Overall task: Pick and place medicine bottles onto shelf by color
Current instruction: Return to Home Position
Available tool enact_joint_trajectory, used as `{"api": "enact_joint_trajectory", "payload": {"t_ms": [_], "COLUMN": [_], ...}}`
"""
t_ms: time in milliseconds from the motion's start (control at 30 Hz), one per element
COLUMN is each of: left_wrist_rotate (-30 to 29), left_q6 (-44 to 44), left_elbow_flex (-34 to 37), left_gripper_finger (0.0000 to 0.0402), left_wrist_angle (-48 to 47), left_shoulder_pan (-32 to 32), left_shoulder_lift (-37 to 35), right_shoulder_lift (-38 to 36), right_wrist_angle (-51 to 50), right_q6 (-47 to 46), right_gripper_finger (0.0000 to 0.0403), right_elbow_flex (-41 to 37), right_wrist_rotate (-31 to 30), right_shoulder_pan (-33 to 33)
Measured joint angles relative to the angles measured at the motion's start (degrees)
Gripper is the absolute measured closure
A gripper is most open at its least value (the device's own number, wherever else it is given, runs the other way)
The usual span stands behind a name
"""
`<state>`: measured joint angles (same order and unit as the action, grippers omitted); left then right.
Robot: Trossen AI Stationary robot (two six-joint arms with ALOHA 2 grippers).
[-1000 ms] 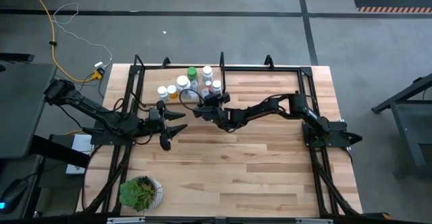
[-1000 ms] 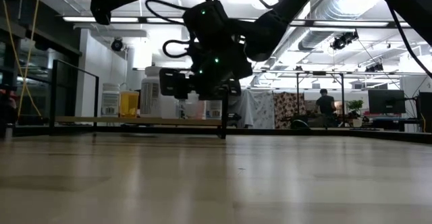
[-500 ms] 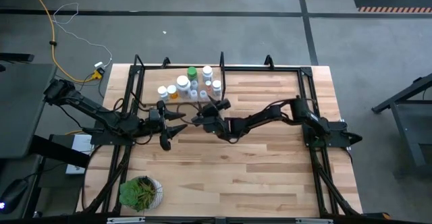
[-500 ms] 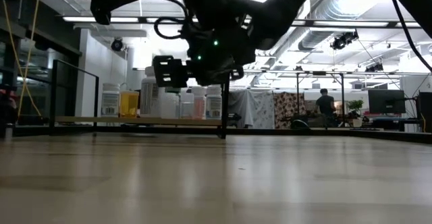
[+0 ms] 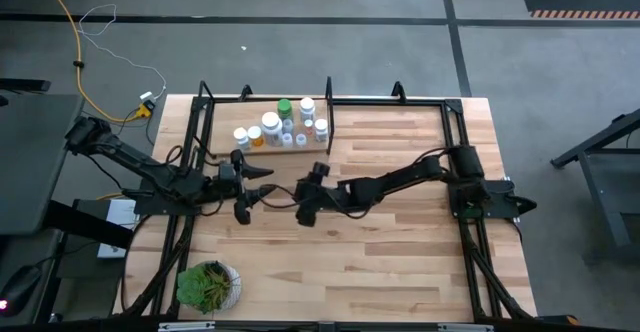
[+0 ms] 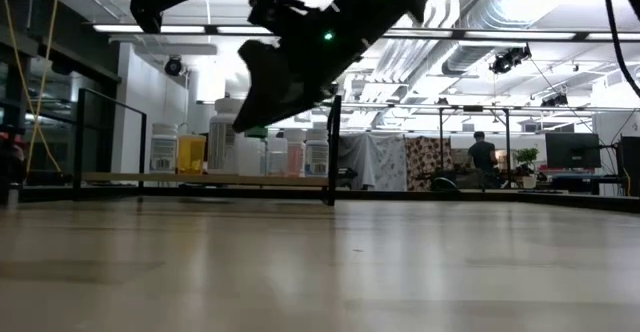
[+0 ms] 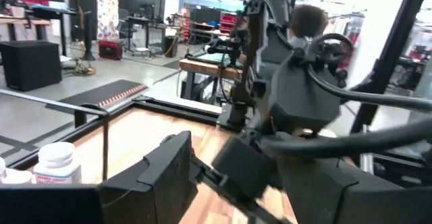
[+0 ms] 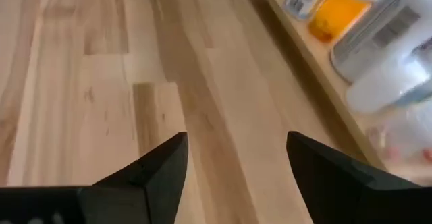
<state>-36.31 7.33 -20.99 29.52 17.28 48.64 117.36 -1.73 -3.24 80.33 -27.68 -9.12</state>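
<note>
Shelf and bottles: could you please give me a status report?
Right tool open, empty, over bare table near the shelf. Left tool open, alongside. Bottles standing on shelf. Plant well aside.

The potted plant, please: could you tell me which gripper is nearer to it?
Left. The left gripper hovers beyond the potted plant, toward the shelf; the right gripper hovers farther off, near the table's middle.
</note>
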Motion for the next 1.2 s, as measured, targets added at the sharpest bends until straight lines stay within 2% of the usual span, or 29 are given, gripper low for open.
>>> {"api": "enact_joint_trajectory", "payload": {"t_ms": [100, 200, 333, 433, 533, 633, 767, 867, 1100, 1200], "left_wrist_rotate": [-0.27, -0.42, -0.64, -2.25, -3.72, -3.68, 2.26, 5.16, 20.36, 22.53], "left_q6": [-0.04, -0.04, -0.02, -0.67, -3.01, -5.35, -8.47, -8.97, -7.58, -6.83], "left_elbow_flex": [0.0, -0.02, 0.0, 0.0, 0.54, 3.81, 7.66, 7.89, 4.01, 4.29], "left_gripper_finger": [0.0197, 0.0197, 0.0197, 0.0197, 0.0197, 0.0197, 0.0197, 0.0202, 0.0246, 0.0282], "left_wrist_angle": [-1.85, -3.52, -7.3, -9.38, -9.4, -4.71, 1.95, 0.76, -13.22, -15.68], "left_shoulder_pan": [1.2, 2.22, 3.37, 3.72, 3.78, 3.78, 1.69, -2.53, -18.78, -23.15], "left_shoulder_lift": [-0.97, -2.55, -5.07, -6.78, -7.28, -7.21, -7.24, -7.45, -10.43, -12.9], "right_shoulder_lift": [-2.59, -6.7, -15.23, -22.01, -27.48, -31.13, -33.4, -33.5, -33.32, -33.33], "right_wrist_angle": [-0.23, 7.08, 25.1, 40.84, 56.62, 66.62, 71.41, 71.25, 66.64, 64.48], "right_q6": [-1.29, -2.94, -5.82, -7.35, -7.88, -7.77, -6.84, -6.82, -6.81, -6.27], "right_gripper_finger": [0.0159, 0.0159, 0.0159, 0.0159, 0.0159, 0.0159, 0.0159, 0.0159, 0.0159, 0.0159], "right_elbow_flex": [-3.91, -12.54, -28.98, -41.03, -50.04, -55.82, -58.4, -58.0, -55.44, -55.16], "right_wrist_rotate": [0.4, 0.74, 2.21, 5.49, 6.54, 8.64, 11.79, 11.8, 11.78, 11.78], "right_shoulder_pan": [-0.68, -1.12, -1.47, -1.45, -1.45, -1.45, -1.54, -1.53, -1.01, -1.01]}}
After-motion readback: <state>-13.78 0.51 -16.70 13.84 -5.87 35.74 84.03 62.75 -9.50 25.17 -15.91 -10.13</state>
